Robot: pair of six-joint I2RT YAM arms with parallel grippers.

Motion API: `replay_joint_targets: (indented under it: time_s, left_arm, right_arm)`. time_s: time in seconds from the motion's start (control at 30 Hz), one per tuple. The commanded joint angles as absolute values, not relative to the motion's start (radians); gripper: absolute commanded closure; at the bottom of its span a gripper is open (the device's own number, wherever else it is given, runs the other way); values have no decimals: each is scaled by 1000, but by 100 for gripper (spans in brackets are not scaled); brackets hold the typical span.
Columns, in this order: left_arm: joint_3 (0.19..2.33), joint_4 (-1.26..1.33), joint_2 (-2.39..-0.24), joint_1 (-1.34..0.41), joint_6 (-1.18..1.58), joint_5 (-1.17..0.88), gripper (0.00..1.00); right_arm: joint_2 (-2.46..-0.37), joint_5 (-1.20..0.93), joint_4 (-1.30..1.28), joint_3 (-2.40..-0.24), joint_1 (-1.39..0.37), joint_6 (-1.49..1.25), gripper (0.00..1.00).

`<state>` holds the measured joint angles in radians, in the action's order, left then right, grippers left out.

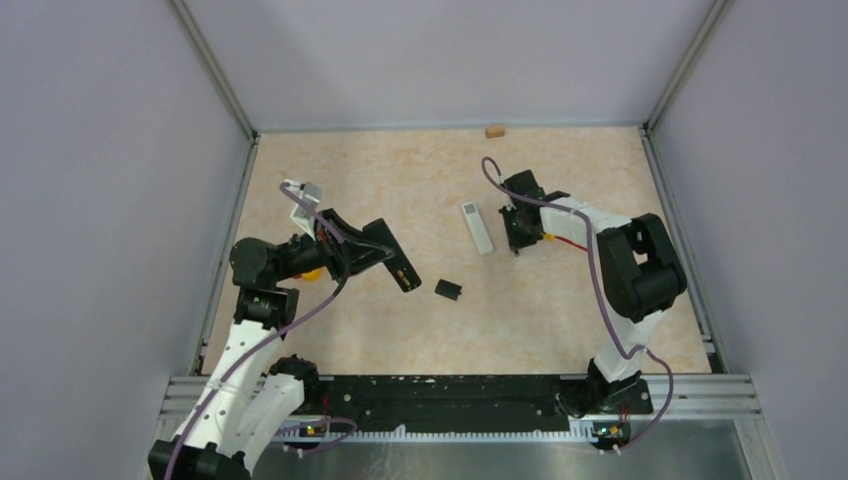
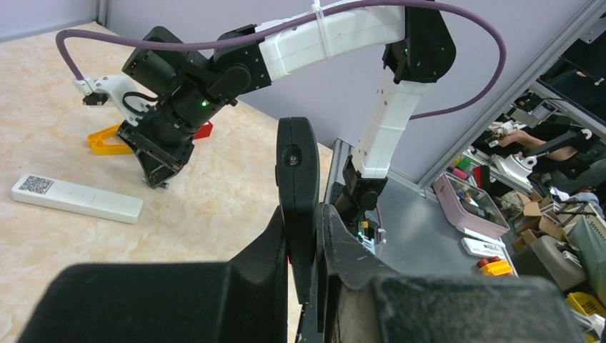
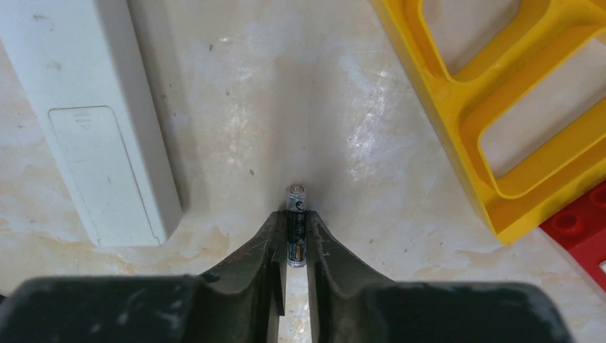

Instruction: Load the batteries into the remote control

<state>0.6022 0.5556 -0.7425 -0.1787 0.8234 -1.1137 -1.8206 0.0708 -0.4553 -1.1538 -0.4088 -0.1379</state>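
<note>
The right hand (image 3: pixel 296 220) is clenched on a single battery (image 3: pixel 296 197), its two fingertips pressed against the battery's long sides. The battery is a slim, dark cylinder with a pale metallic cap at its far end and small white and orange markings on its casing. About half its length projects beyond the fingertips. It is low over the marbled counter (image 1: pixel 400 170); whether it touches the surface cannot be determined. A white remote (image 3: pixel 93 128) lies just to its left, back upward with the cover fitted. A yellow frame (image 3: pixel 500 121) and a red brick (image 3: pixel 582 229) lie to its right. The left hand (image 2: pixel 304 214) is clenched on a black remote (image 2: pixel 296 157), held clear of the counter. A black cover piece (image 1: pixel 448 290) lies on the counter between the two arms.
</note>
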Motion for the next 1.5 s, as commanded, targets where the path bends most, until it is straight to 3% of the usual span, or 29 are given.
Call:
replay_joint_targets:
  time_s: [0.0,0.03,0.3,0.43,0.6,0.83,0.9,1.03,1.13,1.27,1.47]
  left_arm:
    - [635,575,-737,-179,815,-1089,100]
    - [634,569,-736,-179,813,-1079,100]
    - [623,491,-734,-179,788,-956,100]
    - [593,513,-733,-179,798,-884,100]
    - [565,508,-742,-179,795,-794,100]
    - [541,512,-744,-179,797,-758,100]
    - [537,509,-741,-179,793,-756,100]
    - [537,502,-743,-179,788,-743,100]
    - [538,498,-744,-179,779,-729,100]
    - [550,456,-745,-179,758,-699,100]
    - [588,340,-750,-178,715,-625,100]
  right_arm:
    - [-1786,113,-490,-1147,-402,-242,93]
    - [-1778,123,-477,-1135,-402,-306,100]
    - [-1568,188,-247,-852,-431,-894,100]
    - [-1500,118,-116,-725,-492,-1214,100]
    - [-1483,262,-276,-760,-649,-1492,100]
    - [-1528,264,-395,-770,-660,-1645,100]
    - [-1529,278,-396,-779,-660,-1640,92]
    - [-1517,316,-410,-815,-660,-1600,63]
    - [-1482,357,-419,-838,-660,-1533,53]
    - [-1422,381,-303,-870,-656,-1217,50]
    - [-1422,218,-134,-927,-653,-334,55]
